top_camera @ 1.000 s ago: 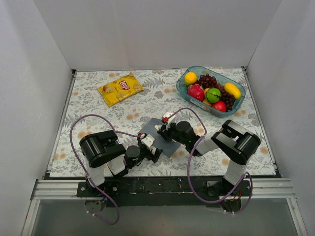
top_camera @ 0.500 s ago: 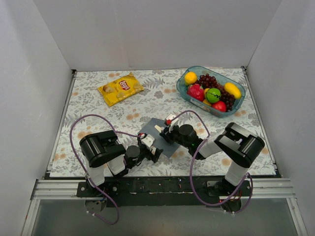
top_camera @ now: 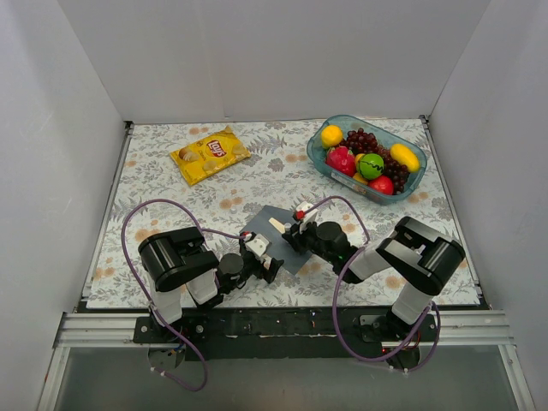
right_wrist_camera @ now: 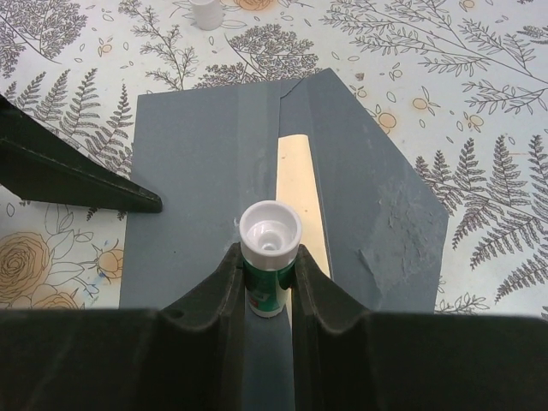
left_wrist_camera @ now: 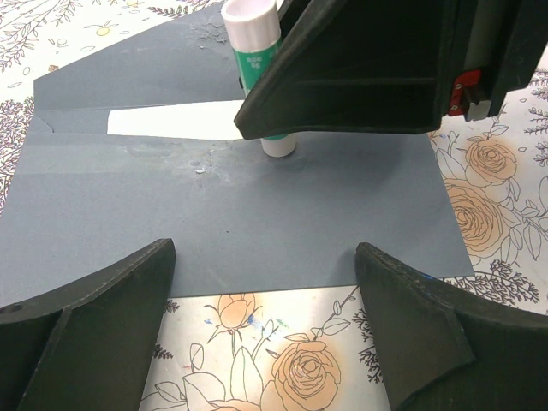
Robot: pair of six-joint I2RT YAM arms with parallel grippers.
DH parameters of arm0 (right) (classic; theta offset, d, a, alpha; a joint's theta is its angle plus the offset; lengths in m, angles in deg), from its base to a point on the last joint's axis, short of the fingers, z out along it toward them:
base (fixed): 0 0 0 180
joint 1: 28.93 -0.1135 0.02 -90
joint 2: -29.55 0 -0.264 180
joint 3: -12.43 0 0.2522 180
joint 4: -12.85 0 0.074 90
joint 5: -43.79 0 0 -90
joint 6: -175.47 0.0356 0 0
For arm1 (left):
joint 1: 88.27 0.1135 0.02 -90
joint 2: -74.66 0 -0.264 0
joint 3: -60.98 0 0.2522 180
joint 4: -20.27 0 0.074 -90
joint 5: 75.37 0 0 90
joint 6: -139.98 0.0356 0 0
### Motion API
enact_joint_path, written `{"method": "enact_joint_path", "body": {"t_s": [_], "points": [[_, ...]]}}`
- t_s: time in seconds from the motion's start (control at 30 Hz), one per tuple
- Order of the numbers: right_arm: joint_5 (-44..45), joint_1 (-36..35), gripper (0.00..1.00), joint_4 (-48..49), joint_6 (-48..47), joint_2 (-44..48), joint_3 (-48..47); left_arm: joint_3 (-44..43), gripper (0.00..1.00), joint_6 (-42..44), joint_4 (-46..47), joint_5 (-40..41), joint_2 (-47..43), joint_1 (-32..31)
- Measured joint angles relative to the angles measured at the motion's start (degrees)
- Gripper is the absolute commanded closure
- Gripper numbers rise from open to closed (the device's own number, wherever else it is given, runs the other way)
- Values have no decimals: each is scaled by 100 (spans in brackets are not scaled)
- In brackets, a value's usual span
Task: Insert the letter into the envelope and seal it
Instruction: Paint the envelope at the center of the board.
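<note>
Glue stick [left_wrist_camera: 255, 64] stands upon the envelope [left_wrist_camera: 231, 223]; near edge seemingly free.

Bright, even overhead light; faint soft shadows; sharp focus.

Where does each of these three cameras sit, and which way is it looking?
Top external: above and behind, looking down on the table; the left arm and right arm show whole.
Left wrist: on the left arm, looking low across the envelope; the open left gripper frames the bottom.
Right wrist: on the right arm, looking down at the envelope; the right gripper clamps a glue stick.
Both wrist views share the envelope, the letter tucked in it and the glue stick.
</note>
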Motion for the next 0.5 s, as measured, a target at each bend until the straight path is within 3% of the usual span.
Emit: {"method": "enact_joint_path", "body": {"t_s": [0.5], "points": [[306,-153,99,-2,22,179,197,-2,16,0,0,15,0,0]]}}
